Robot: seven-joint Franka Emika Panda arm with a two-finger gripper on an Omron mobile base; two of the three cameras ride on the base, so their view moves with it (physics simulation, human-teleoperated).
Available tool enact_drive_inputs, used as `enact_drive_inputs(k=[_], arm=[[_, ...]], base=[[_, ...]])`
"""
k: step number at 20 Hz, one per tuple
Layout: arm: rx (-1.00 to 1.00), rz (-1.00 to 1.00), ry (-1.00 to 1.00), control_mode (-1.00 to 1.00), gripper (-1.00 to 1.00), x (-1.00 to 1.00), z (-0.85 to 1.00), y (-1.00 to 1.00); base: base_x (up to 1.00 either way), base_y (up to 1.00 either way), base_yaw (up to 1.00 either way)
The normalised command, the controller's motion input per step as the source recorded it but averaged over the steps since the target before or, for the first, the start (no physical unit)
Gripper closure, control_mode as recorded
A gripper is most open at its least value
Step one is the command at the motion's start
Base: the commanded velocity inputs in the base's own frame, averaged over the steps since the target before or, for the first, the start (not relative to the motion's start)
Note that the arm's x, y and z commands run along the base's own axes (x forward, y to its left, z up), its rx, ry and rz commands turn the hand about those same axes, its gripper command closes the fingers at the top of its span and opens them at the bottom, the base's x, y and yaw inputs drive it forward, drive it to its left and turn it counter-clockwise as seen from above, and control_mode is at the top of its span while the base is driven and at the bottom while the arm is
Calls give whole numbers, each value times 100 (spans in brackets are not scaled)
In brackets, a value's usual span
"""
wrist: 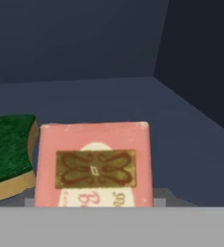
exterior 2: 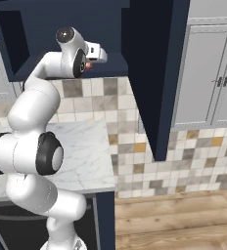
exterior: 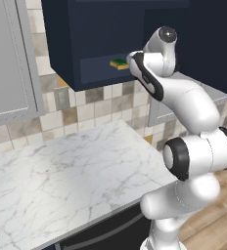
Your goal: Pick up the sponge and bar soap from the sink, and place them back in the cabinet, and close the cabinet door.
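Observation:
The bar soap (wrist: 94,164), pink with a brown emblem here, stands close before the hand camera between the tips of my gripper (wrist: 94,201), which is shut on it. A pink sliver of the bar soap (exterior 2: 88,66) shows under my hand. Just left of it lies the sponge (wrist: 7,154), green face up, on the navy cabinet floor (wrist: 133,106). From the left base view the sponge (exterior: 119,64) sits in the cabinet (exterior: 86,39) beside my wrist. The cabinet door (exterior 2: 154,73) stands open, edge-on. The sink is out of view.
A white marble counter (exterior: 61,171) runs below the cabinet, backed by a tiled wall (exterior: 86,107). Light grey wall cabinets (exterior: 8,63) (exterior 2: 208,73) flank the navy one. The open door juts out to my arm's right, over a wooden floor (exterior 2: 184,215).

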Motion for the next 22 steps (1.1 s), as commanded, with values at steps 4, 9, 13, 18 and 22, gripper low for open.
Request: enact_drive_inputs(k=[4,9,13,18,22], arm=[[0,0,0,-100,100,6,0,0],[0,0,0,-100,-100,0,0,0],[0,0,0,-100,-100,0,0,0],[0,0,-3,-100,-100,0,-8,0],[0,0,-9,-100,-100,0,-10,0]], base=[[0,0,0],[0,0,0],[0,0,0],[0,0,0],[0,0,0]])
